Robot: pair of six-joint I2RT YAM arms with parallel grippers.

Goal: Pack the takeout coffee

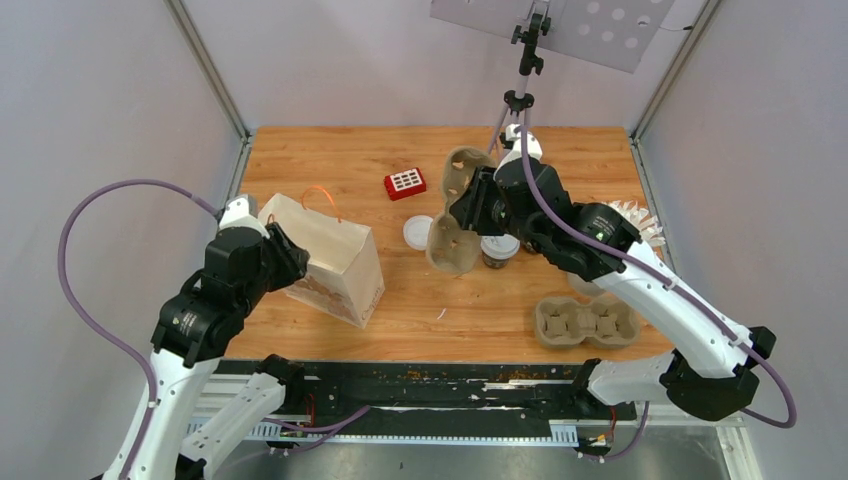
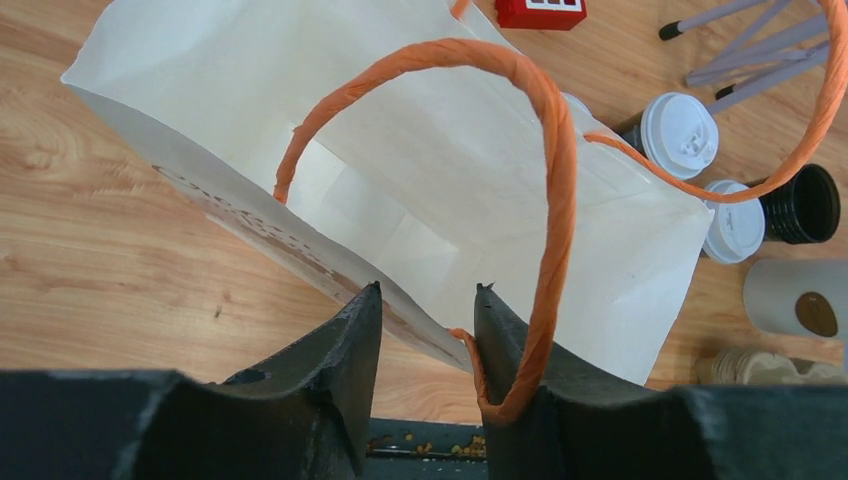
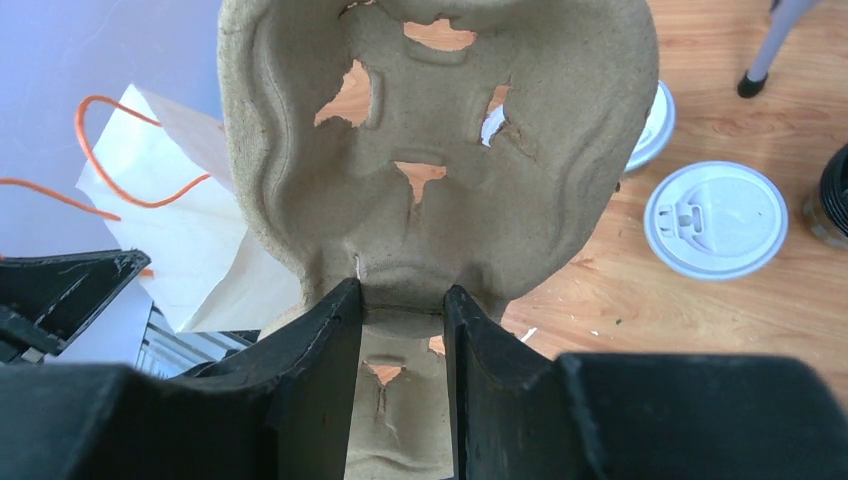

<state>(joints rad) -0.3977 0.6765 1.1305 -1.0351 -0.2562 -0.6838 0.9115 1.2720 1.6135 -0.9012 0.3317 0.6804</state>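
Two arms: left at the paper bag, right over mid-table.
Left gripper (image 2: 430, 290): jaws partway apart, astride the near rim of the white paper bag (image 2: 400, 170); no pinch visible.
Orange handle (image 2: 555, 200): twisted paper loop, lying across one finger of the left claw.
Right gripper (image 3: 402, 288): clamped on the edge of a moulded cardboard cup tray (image 3: 440, 170), held up on edge; cup holes torn.
Lidded black cups (image 2: 680, 130): two, upright on the wooden table (image 2: 120, 280) beyond the bag, outside both bag and tray. The top view shows one just beside the held tray.
Lidless black cup (image 2: 805, 205): next to those two.
Loose white lid (image 1: 418, 232): flat on the table, between bag and held tray.
Second cup tray (image 1: 585, 322): lying flat towards the near edge, right side.
Red block (image 1: 405, 183): past the bag, far side.
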